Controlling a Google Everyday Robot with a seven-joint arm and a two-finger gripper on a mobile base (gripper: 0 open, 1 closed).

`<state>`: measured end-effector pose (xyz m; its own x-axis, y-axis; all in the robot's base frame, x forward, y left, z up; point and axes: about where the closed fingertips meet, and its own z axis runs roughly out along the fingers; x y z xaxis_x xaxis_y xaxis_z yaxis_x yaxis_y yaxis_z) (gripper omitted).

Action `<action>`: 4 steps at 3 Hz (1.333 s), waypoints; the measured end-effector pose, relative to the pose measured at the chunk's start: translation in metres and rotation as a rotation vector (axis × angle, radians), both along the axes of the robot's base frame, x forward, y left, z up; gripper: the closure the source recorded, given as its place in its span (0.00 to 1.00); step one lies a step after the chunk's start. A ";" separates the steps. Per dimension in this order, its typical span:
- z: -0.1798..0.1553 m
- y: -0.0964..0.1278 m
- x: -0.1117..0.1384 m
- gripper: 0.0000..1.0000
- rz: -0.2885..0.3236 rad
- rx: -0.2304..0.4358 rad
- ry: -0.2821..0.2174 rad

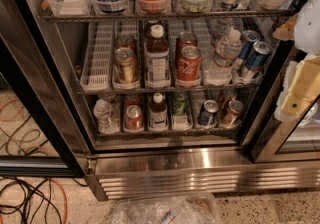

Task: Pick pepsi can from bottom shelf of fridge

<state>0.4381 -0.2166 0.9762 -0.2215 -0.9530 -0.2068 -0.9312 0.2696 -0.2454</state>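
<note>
- The large stainless-steel drinks fridge has wire racks divided into clear plastic lanes.
- The lowest dark wire shelf holds, from left to right:
  - a clear bottle
  - a red can
  - a brown, white-capped bottle
  - a green can
  - the short dark blue pepsi can
  - a bronze can
- The cream-coloured gripper hangs at the right edge, well apart from the pepsi can. I cannot tell whether it is wide or narrow.
</note>
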 end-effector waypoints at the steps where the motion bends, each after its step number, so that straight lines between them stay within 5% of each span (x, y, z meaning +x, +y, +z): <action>1: 0.004 0.002 0.000 0.00 0.003 0.011 -0.012; 2: -0.001 0.007 0.002 0.00 -0.037 0.101 -0.047; 4: -0.060 0.025 -0.032 0.00 -0.147 0.412 -0.126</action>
<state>0.4063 -0.1917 0.9160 -0.2966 -0.7461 -0.5961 -0.8455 0.4954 -0.1993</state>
